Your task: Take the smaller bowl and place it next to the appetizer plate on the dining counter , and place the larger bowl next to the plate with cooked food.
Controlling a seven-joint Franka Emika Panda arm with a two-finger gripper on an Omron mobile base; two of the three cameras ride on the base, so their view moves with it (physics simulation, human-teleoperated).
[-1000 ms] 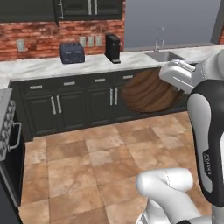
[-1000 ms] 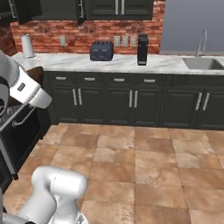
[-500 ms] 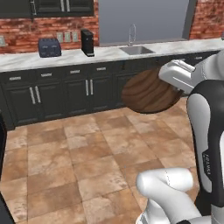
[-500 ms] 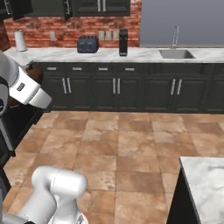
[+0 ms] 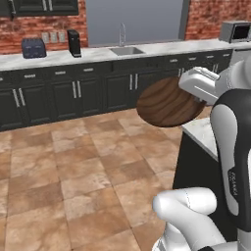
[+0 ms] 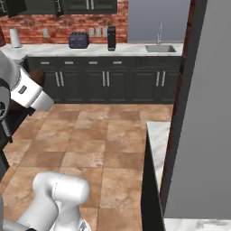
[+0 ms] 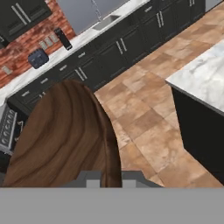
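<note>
- left base view: the smaller bowl (image 5: 168,102) is carried on edge in the air, near the dining counter (image 5: 203,132), since it goes there.
- right base view: that counter's (image 6: 158,144) marble corner lies ahead.
- hand view: the gripper (image 7: 113,177), fingers pinched on the bowl's (image 7: 61,140) rim, keeps it high above the floor (image 7: 144,118).

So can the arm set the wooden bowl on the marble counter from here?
No: the fingers hold the wooden bowl above the floor beside the marble counter, with a gap still between them, so the base must drive closer first.

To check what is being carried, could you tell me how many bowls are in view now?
1: the smaller bowl, brown wood, held edge-on in the gripper above the floor, beside the dining counter. Others may lie outside these views.
</note>
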